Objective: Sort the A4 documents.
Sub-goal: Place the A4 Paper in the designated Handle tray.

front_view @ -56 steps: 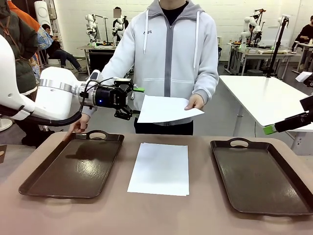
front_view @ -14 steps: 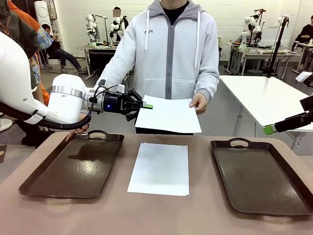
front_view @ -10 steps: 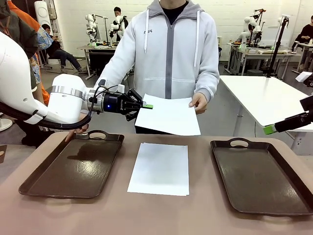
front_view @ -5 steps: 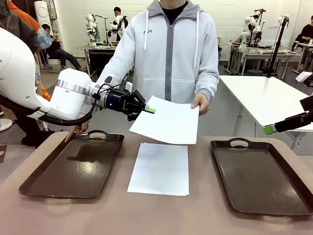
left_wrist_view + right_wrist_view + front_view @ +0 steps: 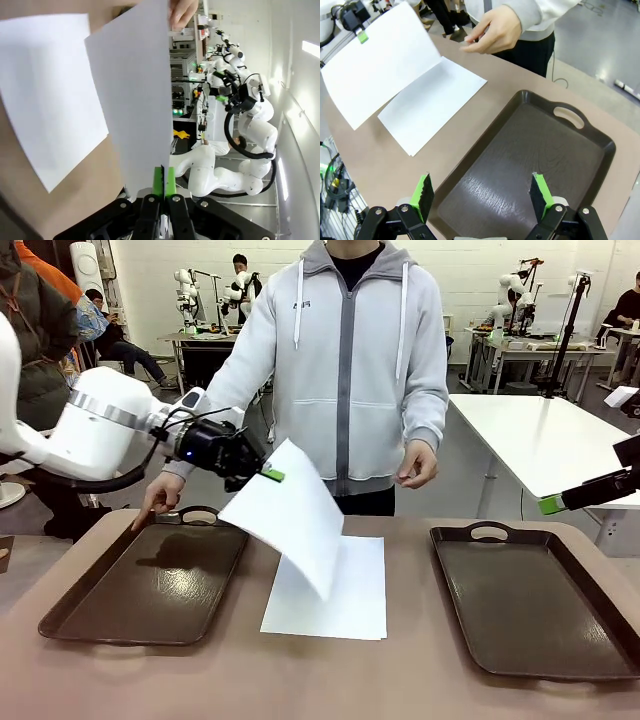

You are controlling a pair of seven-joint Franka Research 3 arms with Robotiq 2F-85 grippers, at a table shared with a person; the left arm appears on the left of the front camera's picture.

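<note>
My left gripper [image 5: 268,475] is shut on one edge of a blank white A4 sheet [image 5: 290,515], which droops down above the table's middle. The left wrist view has that sheet [image 5: 135,95] rising edge-on from between the shut green pads [image 5: 163,181]. A second white sheet [image 5: 335,590] lies flat on the table between the two trays. The person's hand [image 5: 417,464] hangs open, off the paper. My right gripper [image 5: 481,195] stands open and empty above the right brown tray [image 5: 530,165]; its green fingertip [image 5: 551,505] pokes in at the front view's right edge.
An empty dark brown tray [image 5: 150,575] sits at the left, with the person's other hand [image 5: 160,498] resting by its handle. The right tray [image 5: 530,600] is also empty. The person stands at the far table edge.
The person let go of the sheet. My left gripper pulled it back toward the left, and the paper now hangs down from the grip.
</note>
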